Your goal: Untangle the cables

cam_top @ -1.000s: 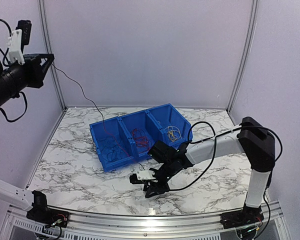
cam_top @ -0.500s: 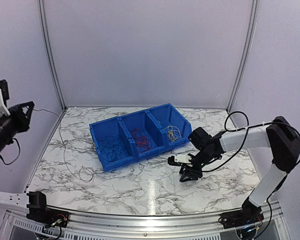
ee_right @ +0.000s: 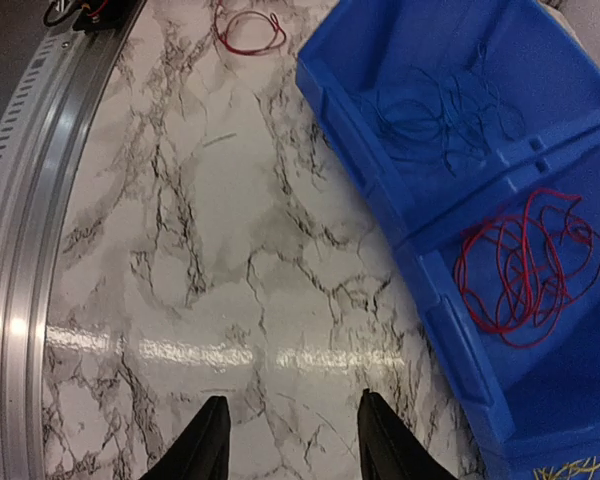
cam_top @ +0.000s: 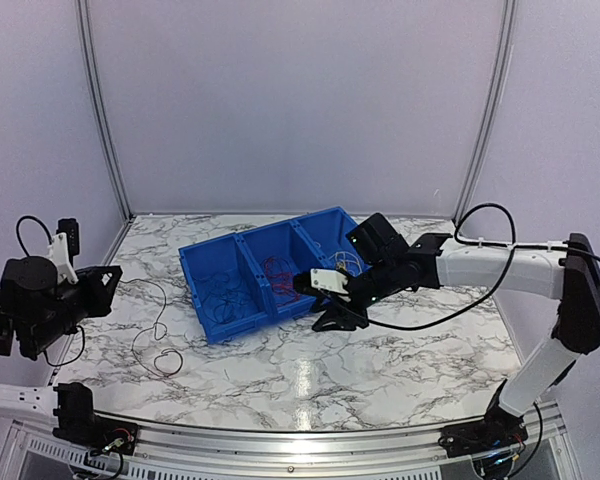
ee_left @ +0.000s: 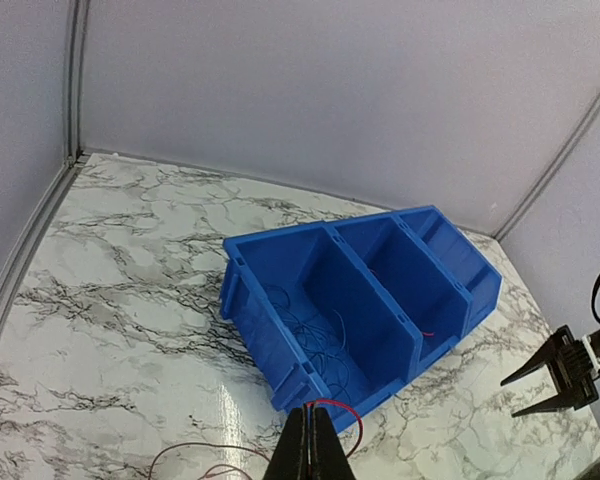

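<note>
While low, left arm (cam_top: 40, 292), jaws tight on red cable (ee_left: 348, 409); right arm (cam_top: 480, 265) outstretched, jaws apart.

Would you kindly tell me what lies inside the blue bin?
In the bin, dark blue cables lie left, red cables in the middle, yellow cables right. The right arm hides part of the right compartment.

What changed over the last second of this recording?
The left pincer, shut on the red cable, came down from high to low at the left, so the cable, earlier stretched taut from the blue bin, now lies in slack loops on the table. The right pincer, open and empty, swung right, then back to the bin's front. The bin stayed put.
</note>
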You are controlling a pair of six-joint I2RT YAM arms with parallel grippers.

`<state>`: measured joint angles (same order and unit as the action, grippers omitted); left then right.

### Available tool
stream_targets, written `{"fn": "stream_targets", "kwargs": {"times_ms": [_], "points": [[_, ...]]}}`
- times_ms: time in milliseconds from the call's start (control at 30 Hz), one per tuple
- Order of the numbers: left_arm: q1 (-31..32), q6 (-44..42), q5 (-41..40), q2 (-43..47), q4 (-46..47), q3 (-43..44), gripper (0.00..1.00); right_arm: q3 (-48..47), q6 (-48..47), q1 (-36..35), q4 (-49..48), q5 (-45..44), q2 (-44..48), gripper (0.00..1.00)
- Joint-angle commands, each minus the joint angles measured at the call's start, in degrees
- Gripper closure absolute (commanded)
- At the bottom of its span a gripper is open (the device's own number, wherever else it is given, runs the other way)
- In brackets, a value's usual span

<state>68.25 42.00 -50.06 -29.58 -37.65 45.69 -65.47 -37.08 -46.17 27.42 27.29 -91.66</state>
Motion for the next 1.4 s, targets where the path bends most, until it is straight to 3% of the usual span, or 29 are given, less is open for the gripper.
{"fn": "stream_targets", "kwargs": {"times_ms": [0, 167, 300, 467, 833, 1167, 1233, 1367], "points": [[0.13, -8.54, 7.24, -3.49, 6.0, 6.58, 1.0, -5.85, 7.24, -5.02, -7.32, -0.7, -3.13, 0.55], [0.13, -16.98, 15.33, -11.95, 7.84, 18.98, 1.0, -15.22, 11.65, -8.34, -8.91, -0.34, -11.97, 0.57], [0.13, -15.76, 19.69, -14.61, 7.98, 21.16, 1.0, -20.92, 14.81, -10.96, -9.27, -0.31, -18.7, 0.58], [0.13, -11.98, 24.38, -12.09, 8.35, 16.94, 1.0, -21.16, 16.61, -12.32, -11.57, 0.26, -22.03, 0.58], [0.13, -5.19, 24.61, -0.38, 8.45, 5.05, 1.0, -23.99, 12.84, -16.76, -10.49, -2.68, -29.47, 0.57], [0.13, -4.48, 23.14, 2.7, 6.76, 2.6, 1.0, -26.51, 8.83, -16.98, -7.4, -1.52, -34.3, 0.57], [0.13, -4.52, 22.77, 2.98, 6.67, 2.29, 1.0, -26.67, 9.0, -16.99, -7.22, -1.16, -34.75, 0.6], [0.13, -4.47, 22.21, 3.28, 6.6, 1.54, 1.0, -26.99, 10.03, -17.01, -7.91, -1.81, -35.26, 0.77]]}}
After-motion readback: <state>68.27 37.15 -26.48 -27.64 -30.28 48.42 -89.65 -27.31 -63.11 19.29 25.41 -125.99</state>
